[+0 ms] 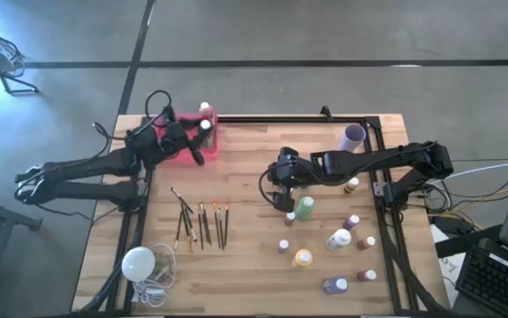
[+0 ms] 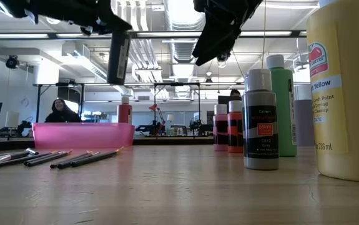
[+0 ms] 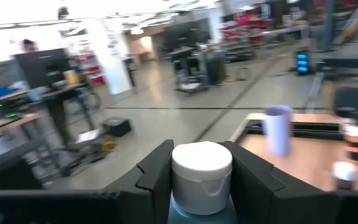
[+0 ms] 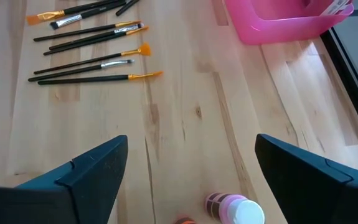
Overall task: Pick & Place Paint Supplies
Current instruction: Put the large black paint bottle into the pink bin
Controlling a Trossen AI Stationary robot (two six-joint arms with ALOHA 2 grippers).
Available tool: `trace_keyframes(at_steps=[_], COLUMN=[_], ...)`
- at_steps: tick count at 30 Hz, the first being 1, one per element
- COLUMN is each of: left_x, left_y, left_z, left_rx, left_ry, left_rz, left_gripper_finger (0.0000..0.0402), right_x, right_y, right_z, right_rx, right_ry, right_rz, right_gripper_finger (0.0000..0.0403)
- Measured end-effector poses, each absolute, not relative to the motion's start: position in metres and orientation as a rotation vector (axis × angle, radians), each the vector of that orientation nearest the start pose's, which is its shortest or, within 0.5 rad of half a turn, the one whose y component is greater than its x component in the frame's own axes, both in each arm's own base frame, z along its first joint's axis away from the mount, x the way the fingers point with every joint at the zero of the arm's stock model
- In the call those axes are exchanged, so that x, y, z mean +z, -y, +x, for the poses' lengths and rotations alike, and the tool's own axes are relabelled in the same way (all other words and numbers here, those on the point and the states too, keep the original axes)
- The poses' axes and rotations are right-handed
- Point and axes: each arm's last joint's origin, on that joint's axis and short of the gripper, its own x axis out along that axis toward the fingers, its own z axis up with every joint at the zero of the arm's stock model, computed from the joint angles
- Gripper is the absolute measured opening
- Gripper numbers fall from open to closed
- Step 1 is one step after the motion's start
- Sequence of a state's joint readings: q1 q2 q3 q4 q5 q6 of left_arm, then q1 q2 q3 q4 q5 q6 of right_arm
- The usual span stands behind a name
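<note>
Between the left hand's [image 3: 200, 186] fingers sits a white-capped bottle [image 3: 201, 171], clamped upright, and in the high view that hand [image 1: 202, 132] hangs over the pink tray [image 1: 183, 152] at the far left of the surface [image 1: 245, 256], so its load looks ready to go down into the tray; one bottle [image 1: 205, 109] already stands at the tray's far edge. Right of centre, the right hand [image 4: 188, 186] is spread wide and empty, pointing down at bare wood, with a small bottle [image 4: 235, 208] standing just at its fingertips. From above, this hand [image 1: 282, 190] hovers at the left, far corner of the bottle cluster: the green bottle [image 1: 305, 208] stands just beside it, the yellow one [image 1: 303, 257] and the other small ones lie nearer and to the right, and the purple one [image 1: 353, 136] stands well apart at the far right. The right arm is plainly the nearer one for all of these. Brushes [image 1: 202, 223] lie left of centre, long axes running near to far, roughly between the two arms and near the tray, so I judge the left arm better placed for them.
</note>
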State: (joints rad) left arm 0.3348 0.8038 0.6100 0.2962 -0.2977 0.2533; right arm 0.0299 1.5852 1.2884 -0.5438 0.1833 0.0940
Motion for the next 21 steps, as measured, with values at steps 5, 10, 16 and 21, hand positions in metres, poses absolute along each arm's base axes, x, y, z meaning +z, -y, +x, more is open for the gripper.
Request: trace_keyframes(at_steps=[5,10,16,21], left_x=[0.302,0.287,0.271,0.260], left_y=[-0.088,-0.104,-0.121,-0.134], left_z=[0.159,0.148,0.139,0.141], left_rx=[0.753,0.831,0.905,0.946], left_ry=[0.055,0.098,0.143,0.099], left_rz=[0.227,0.188,0.133,0.105], left_gripper_finger=[0.0134,0.0134,0.0135,0.0135], right_x=[0.282,0.282,0.282,0.282], right_y=[-0.005,-0.003,-0.001,-0.001], right_z=[0.340,0.340,0.340,0.340], right_rx=[-0.181,-0.184,-0.190,-0.192], right_ry=[-0.829,-0.828,-0.825,-0.824], right_rz=[-0.008,-0.009,-0.006,-0.005], right_gripper_finger=[0.0326,0.0313,0.0299,0.0291])
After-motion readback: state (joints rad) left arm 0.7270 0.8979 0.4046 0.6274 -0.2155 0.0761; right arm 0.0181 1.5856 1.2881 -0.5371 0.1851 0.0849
